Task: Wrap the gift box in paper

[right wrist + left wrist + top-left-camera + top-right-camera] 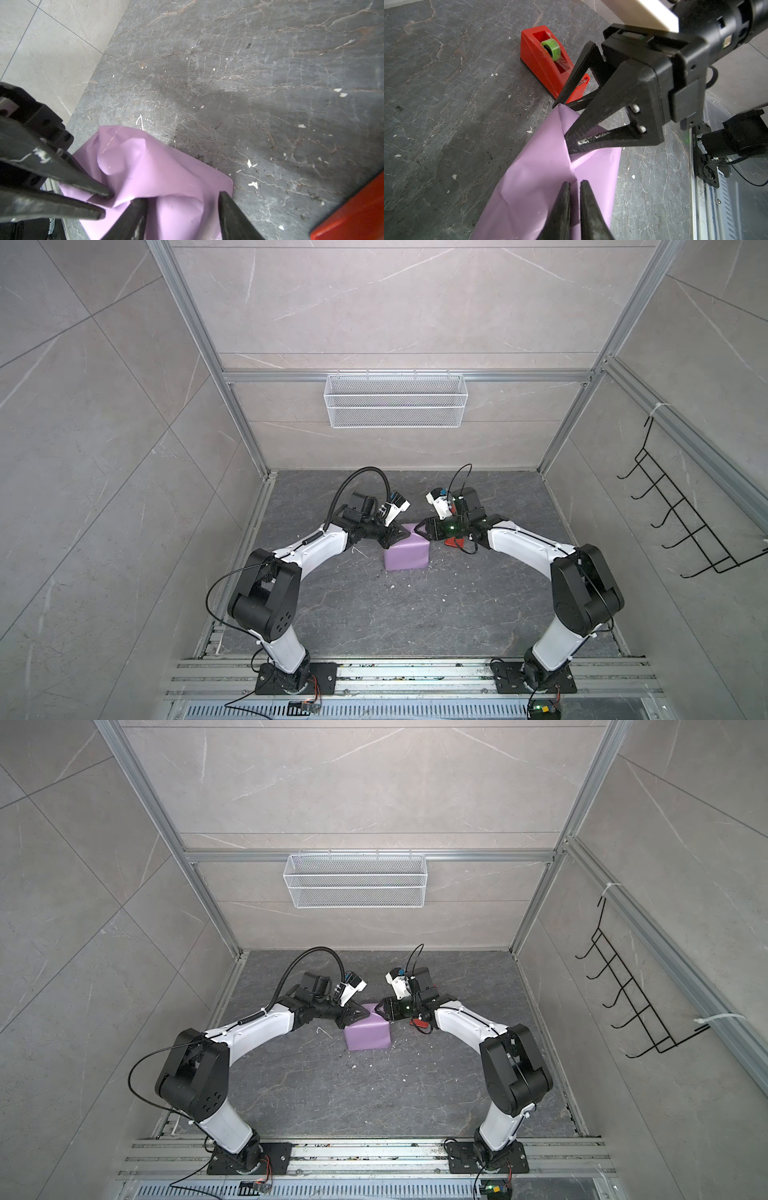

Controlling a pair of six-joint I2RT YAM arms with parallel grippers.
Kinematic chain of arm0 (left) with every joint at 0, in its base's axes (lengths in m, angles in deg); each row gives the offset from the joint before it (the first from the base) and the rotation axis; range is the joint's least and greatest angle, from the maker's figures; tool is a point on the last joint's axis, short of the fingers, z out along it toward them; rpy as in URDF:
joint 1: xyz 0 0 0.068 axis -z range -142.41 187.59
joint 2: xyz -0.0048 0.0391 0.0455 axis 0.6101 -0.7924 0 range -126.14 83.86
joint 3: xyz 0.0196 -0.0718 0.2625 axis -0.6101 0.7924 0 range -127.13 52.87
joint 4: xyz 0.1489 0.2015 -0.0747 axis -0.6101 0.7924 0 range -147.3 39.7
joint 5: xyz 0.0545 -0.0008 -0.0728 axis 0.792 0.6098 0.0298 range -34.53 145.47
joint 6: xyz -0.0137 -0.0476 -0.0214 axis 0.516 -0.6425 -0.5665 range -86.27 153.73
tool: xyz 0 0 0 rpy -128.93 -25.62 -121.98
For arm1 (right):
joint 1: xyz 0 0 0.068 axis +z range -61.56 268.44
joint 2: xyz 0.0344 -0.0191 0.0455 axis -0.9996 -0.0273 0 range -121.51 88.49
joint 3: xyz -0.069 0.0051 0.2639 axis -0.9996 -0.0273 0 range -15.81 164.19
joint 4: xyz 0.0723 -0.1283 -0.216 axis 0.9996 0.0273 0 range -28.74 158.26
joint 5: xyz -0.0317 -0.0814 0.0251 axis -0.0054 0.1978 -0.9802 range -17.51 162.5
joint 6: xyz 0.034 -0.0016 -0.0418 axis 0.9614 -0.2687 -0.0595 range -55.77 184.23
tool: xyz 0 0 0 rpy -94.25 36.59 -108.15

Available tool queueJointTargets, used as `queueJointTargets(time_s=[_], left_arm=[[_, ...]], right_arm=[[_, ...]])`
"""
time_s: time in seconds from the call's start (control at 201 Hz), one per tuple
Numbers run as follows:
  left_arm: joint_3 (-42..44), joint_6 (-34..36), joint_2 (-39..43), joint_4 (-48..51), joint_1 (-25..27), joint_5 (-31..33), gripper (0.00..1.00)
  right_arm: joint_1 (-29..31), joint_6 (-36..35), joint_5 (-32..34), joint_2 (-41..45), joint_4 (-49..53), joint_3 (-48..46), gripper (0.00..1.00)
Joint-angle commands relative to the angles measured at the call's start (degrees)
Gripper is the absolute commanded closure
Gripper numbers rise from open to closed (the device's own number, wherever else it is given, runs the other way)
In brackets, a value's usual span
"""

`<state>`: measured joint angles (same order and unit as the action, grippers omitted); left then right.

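The lilac paper (405, 552) (368, 1036) covers a cuboid shape on the dark table; the gift box itself is hidden under it. Both grippers meet at the package's far top edge. My left gripper (405, 536) (574, 182) has its fingers a narrow gap apart, astride a raised crease of the paper (542, 187). My right gripper (417, 531) (182, 197) is open wider, with a bulge of paper (166, 172) between its fingers. In the left wrist view one right fingertip (557, 104) touches the paper's peak. The left gripper's fingertips (108, 194) show beside the crumpled fold.
A red tape dispenser (542, 60) (451, 542) with a green roll lies just right of the package, under the right wrist. A white wire basket (395, 400) hangs on the back wall and a black hook rack (681, 514) on the right wall. Small white scraps dot the table (374, 614).
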<state>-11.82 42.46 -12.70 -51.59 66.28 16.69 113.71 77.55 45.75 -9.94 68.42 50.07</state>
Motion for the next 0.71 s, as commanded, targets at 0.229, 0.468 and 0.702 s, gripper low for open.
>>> queueJointTargets(time_s=[0.229,0.468,0.702], left_arm=[[2.4,-0.8,2.7,1.6,0.6,-2.8,0.85],[2.6,-0.6,3.0,1.4,1.0,-2.9,0.84],[2.8,-0.5,3.5,1.4,1.4,-2.6,0.8]], right_arm=[[-0.1,-1.9,0.2,6.4,6.5,1.8,0.37],[0.6,2.8,-0.8,3.0,2.4,4.1,0.21],[0.8,3.4,1.9,-1.4,1.4,4.0,0.22]])
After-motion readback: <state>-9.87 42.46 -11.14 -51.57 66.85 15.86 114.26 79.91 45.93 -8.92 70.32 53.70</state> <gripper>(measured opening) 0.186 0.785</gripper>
